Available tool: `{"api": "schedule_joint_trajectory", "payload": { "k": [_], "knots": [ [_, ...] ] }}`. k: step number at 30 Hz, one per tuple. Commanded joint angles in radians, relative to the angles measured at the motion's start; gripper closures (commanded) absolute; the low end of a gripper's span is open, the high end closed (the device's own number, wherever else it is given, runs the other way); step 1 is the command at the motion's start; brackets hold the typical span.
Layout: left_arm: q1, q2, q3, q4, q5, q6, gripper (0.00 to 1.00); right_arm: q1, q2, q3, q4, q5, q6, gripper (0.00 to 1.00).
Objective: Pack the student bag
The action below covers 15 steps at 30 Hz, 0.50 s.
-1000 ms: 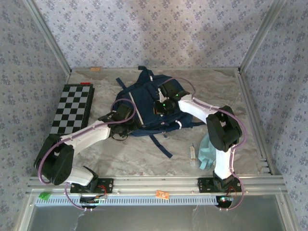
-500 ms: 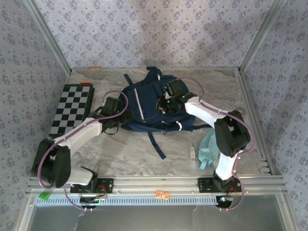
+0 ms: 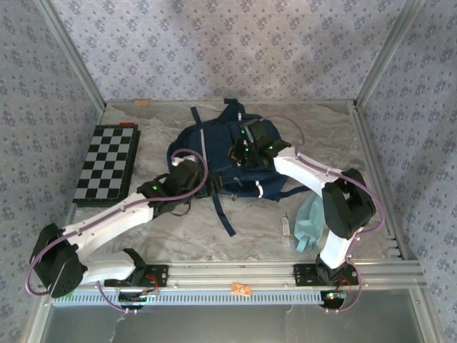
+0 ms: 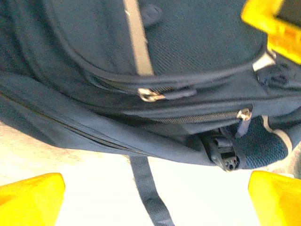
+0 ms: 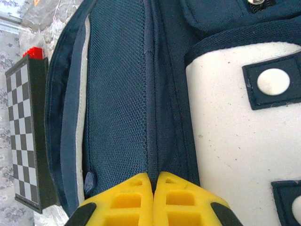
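Two grippers: both are at the student bag (image 3: pixel 214 153).
Right gripper (image 5: pixel 153 195): its yellow fingers are pressed flat together on top of the bag. A piped seam runs straight into them, so it looks to be pinching a thin ridge of fabric.
Left gripper (image 4: pixel 150 202): spread wide and holding nothing, just off the bag's near-left side and facing its zips.
Zip pulls: one metal pull (image 4: pixel 149 94) sits on the upper zip and another (image 4: pixel 243 114) on the lower (both small and close against the cloth).
Student bag: it lies flat at the middle of the bench (image 3: pixel 178 229), toward the far edge, with one strap (image 3: pixel 221 211) trailing toward the near edge.
Handling: I judge it soft and floppy. It will likely sag and fold rather than lift as one piece, and the mesh panels give the fingers little to bite.
Where to hold: a seam, strap or zip pull, with the other gripper bracing the cloth.
Chessboard (image 3: pixel 107 164): by the left edge, apart from the bag.
Teal pouch (image 3: pixel 303 229): toward the near right corner.
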Motion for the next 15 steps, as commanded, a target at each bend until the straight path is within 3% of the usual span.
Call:
{"api": "schedule_joint_trajectory", "payload": {
  "k": [1,5,9,15],
  "knots": [
    [-0.058,0.065,0.065,0.088,-0.095,0.032,0.01,-0.018,-0.096,0.023,0.137,0.014,0.082,1.00],
    [-0.086,0.158,0.100,0.182,-0.130,0.141,0.00,-0.029,-0.113,0.067,0.107,0.027,0.093,1.00],
    [-0.035,0.202,0.050,0.282,-0.046,0.251,0.01,-0.047,-0.128,0.079,0.118,0.015,0.107,1.00],
    [0.070,0.092,-0.109,0.403,0.036,0.353,0.01,-0.057,-0.136,0.084,0.144,0.017,0.131,1.00]
  ]
}}
